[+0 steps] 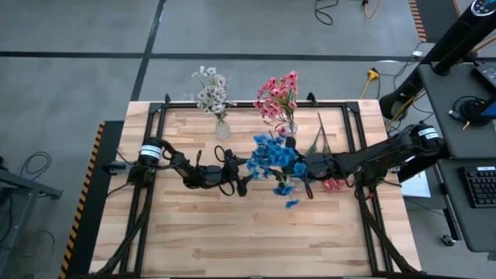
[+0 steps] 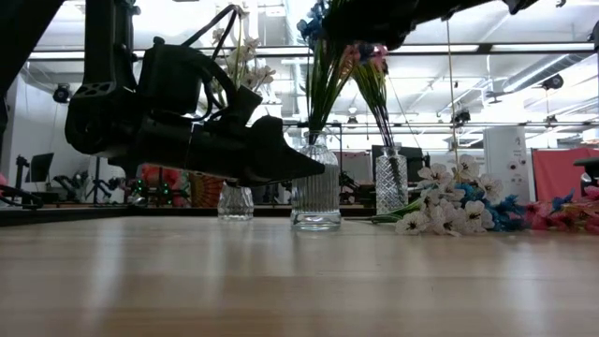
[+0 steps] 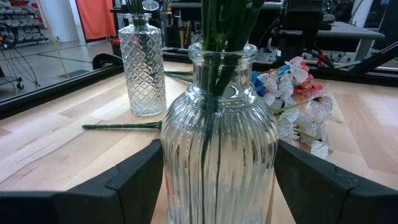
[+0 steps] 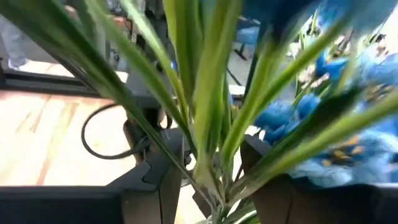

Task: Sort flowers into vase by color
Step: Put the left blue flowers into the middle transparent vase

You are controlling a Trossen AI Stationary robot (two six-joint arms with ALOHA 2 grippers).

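The left pincer (image 3: 217,186) spreads open round the ribbed glass vase (image 3: 219,143) mid-counter (image 1: 232,232), the right pincer (image 4: 205,186) is closing on the blue flowers (image 1: 275,159) standing in it, and loose flowers (image 2: 449,213) lie beyond.

I see clear ribbed glass on the near vase (image 3: 217,155), diamond-cut glass on the one behind (image 3: 142,71). Table (image 1: 256,232) is pale matt wood planks. Gripper fingers (image 3: 127,186) matt black plastic.
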